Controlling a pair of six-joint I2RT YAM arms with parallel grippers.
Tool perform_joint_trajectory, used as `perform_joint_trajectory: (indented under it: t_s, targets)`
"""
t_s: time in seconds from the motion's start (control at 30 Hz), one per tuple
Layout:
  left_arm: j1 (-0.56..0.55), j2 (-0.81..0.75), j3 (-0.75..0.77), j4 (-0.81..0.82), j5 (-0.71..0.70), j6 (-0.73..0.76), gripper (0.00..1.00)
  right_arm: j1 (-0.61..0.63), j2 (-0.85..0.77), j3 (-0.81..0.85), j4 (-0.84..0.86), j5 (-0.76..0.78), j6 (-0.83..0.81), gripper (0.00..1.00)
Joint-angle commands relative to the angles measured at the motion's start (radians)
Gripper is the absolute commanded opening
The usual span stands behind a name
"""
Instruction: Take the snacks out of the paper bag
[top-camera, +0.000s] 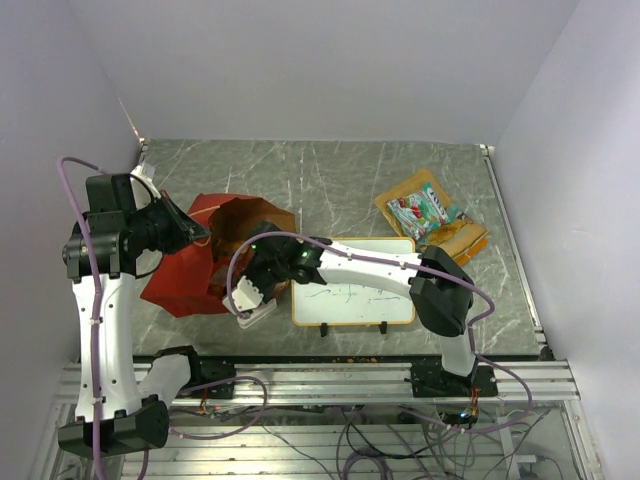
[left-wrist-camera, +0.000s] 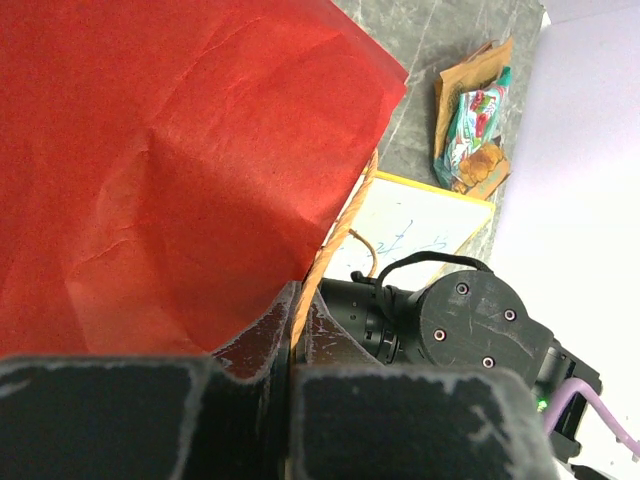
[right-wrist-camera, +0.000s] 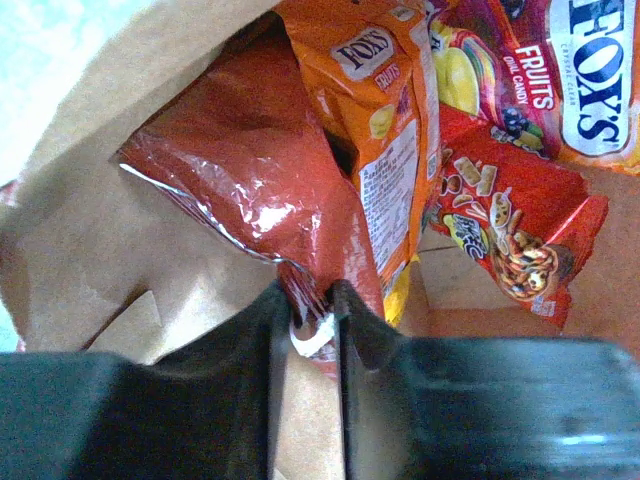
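Robot lab, prob. a closed test cell. Plain white walls boxed the table in at 9, 12 & 3 o'clock. At 6 o'clock an alu rail frame ran along the table edge, w/ the left arm & right arm bolted on side by side. Loose cables tangled under the frame, and a purple lead looped along the left arm. The tabletop was a grey marble-look sheet. On it lay only a few props: a whiteboard near centre, snacks at 2 o'clock, and a red bag at 9 o'clock.
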Motion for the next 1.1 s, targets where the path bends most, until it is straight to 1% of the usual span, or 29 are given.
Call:
perform_joint_trajectory:
  t_s: [0.0, 0.07, 0.13, 0.37, 0.5, 0.73, 0.9, 1.07]
  targets:
    - [-0.006, -0.018, 0.038, -0.02, -0.021, 0.003, 0.07, 0.005, 0.025, 0.011, 0.013, 0.012, -0.013, 0.18]
    - [-0.006, -0.02, 0.038, -0.022, -0.02, 0.0, 0.07, 0.005, 0.026, 0.018, 0.007, 0.006, -0.011, 0.11]
    - [-0.005, -0.023, 0.041, -0.026, -0.022, -0.001, 0.07, 0.005, 0.017, 0.015, 0.006, 0.005, -0.01, 0.0]
    - [-0.006, -0.037, 0.038, -0.046, -0.028, -0.006, 0.07, -0.002, -0.021, 0.005, 0.034, -0.004, 0.044, 0.0]
    - [-0.005, -0.042, 0.049, -0.057, -0.041, -0.008, 0.07, -0.008, -0.058, -0.001, 0.089, 0.005, 0.115, 0.0]
    - [-0.005, -0.035, 0.076, -0.089, -0.076, 0.004, 0.07, -0.034, -0.138, 0.002, 0.164, -0.035, 0.218, 0.0]
    - [-0.006, -0.043, 0.077, -0.099, -0.081, 0.0, 0.07, -0.037, -0.181, -0.01, 0.213, -0.047, 0.258, 0.0]
    - [-0.006, -0.035, 0.111, -0.118, -0.098, 0.005, 0.07, -0.036, -0.199, 0.014, 0.22, -0.011, 0.285, 0.0]
